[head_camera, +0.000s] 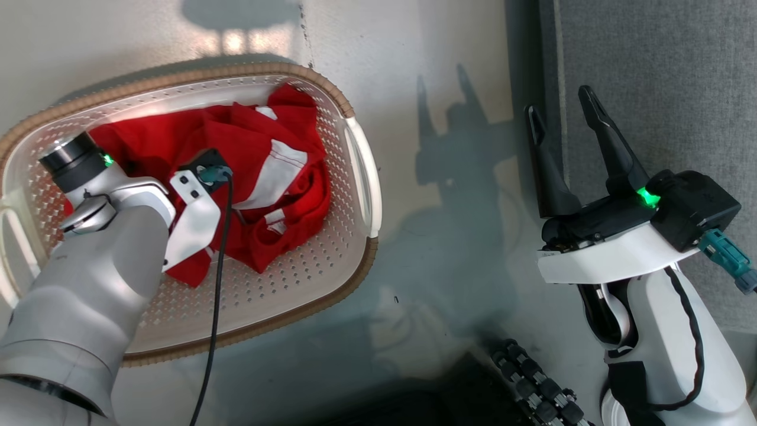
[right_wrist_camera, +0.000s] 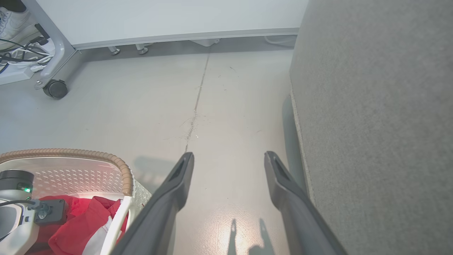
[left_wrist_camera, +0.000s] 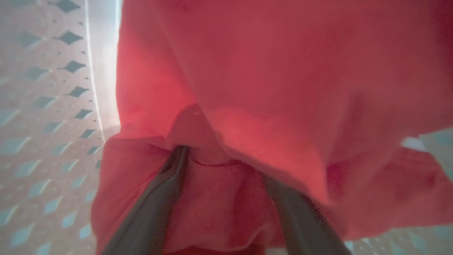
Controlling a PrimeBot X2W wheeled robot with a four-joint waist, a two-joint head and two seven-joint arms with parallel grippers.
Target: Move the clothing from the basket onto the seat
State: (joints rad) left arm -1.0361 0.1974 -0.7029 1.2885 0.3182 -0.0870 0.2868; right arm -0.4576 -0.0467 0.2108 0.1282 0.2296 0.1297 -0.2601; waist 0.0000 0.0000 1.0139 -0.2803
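The basket [head_camera: 334, 260], cream with a brown rim, stands on the floor at the left, its rim [right_wrist_camera: 70, 153] also in the right wrist view. Red clothing [head_camera: 248, 142] with white panels lies crumpled inside. My left arm [head_camera: 118, 195] reaches down into it and covers its own fingers. In the left wrist view the left gripper [left_wrist_camera: 223, 163] is open, fingers spread and pushed into the red clothing [left_wrist_camera: 283, 88], with folds lying between them and over the tips. The right gripper [head_camera: 559, 103] hangs open and empty over the floor beside the grey seat [head_camera: 656, 89], fingers [right_wrist_camera: 177, 187] apart, seat [right_wrist_camera: 371, 124] close on its right.
Pale grey floor [head_camera: 449, 236] runs between basket and seat, with a seam [right_wrist_camera: 194, 106] along it. Beyond stand a white cabinet on a caster [right_wrist_camera: 55, 88], loose cables [right_wrist_camera: 17, 56] and a white shoe [right_wrist_camera: 14, 21]. My base's dark rollers [head_camera: 532, 378] show at the bottom.
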